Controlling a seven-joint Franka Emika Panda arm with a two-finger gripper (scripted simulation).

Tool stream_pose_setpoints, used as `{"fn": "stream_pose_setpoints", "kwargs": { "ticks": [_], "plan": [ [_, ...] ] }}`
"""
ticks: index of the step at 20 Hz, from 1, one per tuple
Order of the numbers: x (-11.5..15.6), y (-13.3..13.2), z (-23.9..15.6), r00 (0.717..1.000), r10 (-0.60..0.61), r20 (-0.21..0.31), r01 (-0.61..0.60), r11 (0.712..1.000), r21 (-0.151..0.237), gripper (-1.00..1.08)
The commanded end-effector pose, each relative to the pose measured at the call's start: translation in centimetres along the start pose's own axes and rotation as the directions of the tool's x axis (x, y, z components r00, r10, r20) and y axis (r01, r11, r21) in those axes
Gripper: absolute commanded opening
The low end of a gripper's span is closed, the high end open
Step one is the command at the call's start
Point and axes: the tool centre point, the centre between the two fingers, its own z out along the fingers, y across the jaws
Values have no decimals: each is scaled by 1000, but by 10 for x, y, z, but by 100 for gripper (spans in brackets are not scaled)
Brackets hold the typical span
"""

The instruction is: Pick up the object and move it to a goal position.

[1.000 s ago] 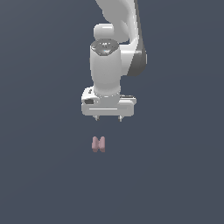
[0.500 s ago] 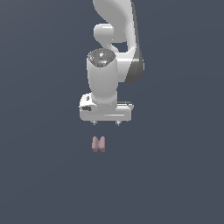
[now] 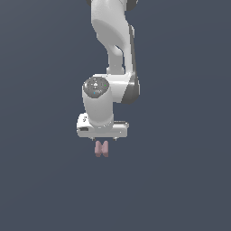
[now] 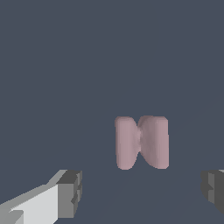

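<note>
Just below the spread tool (image 3: 103,137), the pink object (image 3: 101,148) lies ungrasped.

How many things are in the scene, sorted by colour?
Pale pink: 1, the object
White: 1, the arm with its end effector, open, dark-padded fingers
Total: 2
</note>
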Motion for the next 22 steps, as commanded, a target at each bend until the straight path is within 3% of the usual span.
{"fn": "stream_pose_setpoints", "kwargs": {
  "ticks": [1,16,22],
  "plan": [
    [4,6,14,1000,-7,7,7,1000,-1,100],
    [9,17,44,1000,-16,20,16,1000,-1,100],
    [7,17,74,1000,-17,20,17,1000,-1,100]
  ]
}}
